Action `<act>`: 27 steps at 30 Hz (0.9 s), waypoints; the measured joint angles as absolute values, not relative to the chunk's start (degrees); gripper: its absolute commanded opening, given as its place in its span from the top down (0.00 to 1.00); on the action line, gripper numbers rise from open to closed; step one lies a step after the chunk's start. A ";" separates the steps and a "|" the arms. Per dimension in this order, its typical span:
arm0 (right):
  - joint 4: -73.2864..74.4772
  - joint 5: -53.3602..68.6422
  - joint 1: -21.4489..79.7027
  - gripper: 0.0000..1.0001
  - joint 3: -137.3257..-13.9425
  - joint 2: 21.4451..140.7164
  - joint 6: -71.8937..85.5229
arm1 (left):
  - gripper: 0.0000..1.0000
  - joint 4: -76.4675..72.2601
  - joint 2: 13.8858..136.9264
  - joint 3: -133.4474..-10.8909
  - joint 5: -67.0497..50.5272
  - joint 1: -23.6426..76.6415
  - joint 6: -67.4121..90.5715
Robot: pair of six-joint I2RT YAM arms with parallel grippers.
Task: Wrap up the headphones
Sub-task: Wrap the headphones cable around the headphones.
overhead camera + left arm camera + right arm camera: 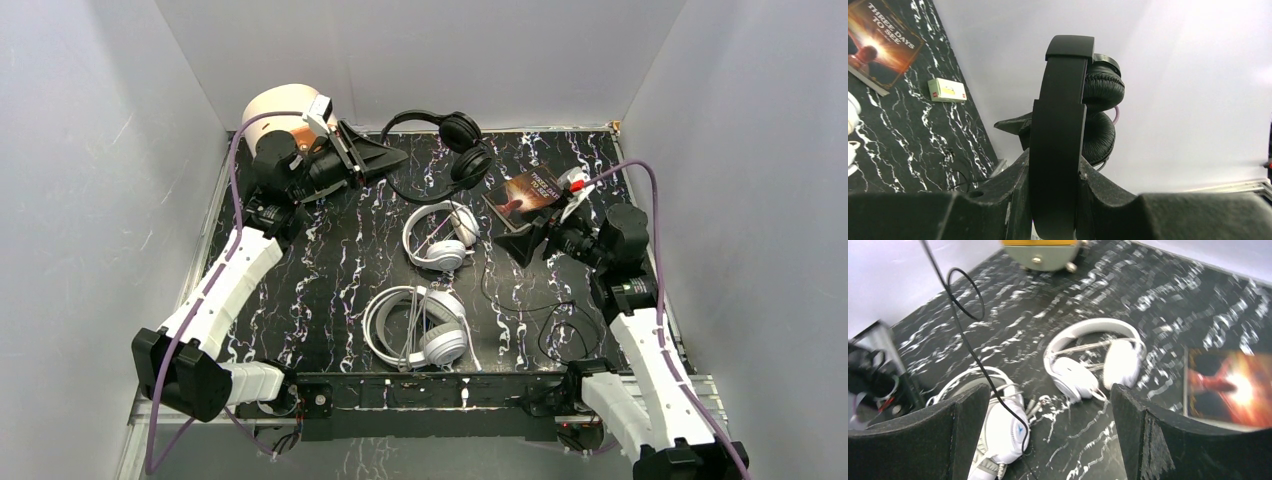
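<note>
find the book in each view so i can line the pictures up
Top external: the book lies on the far right part of the table.
Left wrist: top left corner, its title readable.
Right wrist: right edge, blurred.
Shared landmark: the black marbled tabletop that it lies on, seen in all three views.

Top camera overlooks the whole worktop [330, 250] from behind. Wrist cameras look closely past left tool [1053, 172] and right tool [1048, 395]. All views share the book [527, 190].
</note>
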State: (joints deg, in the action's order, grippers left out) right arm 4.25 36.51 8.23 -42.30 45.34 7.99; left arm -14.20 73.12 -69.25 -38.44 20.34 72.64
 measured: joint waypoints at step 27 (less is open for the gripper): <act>-46.30 58.63 20.86 0.62 -24.82 64.49 25.10 | 1.00 -33.58 73.08 -71.05 -47.81 19.97 88.88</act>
State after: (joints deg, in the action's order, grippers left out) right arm -46.30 58.63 20.86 -24.82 64.49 25.10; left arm -33.58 73.08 -71.05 -47.81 19.97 88.88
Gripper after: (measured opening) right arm 0.608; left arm 0.263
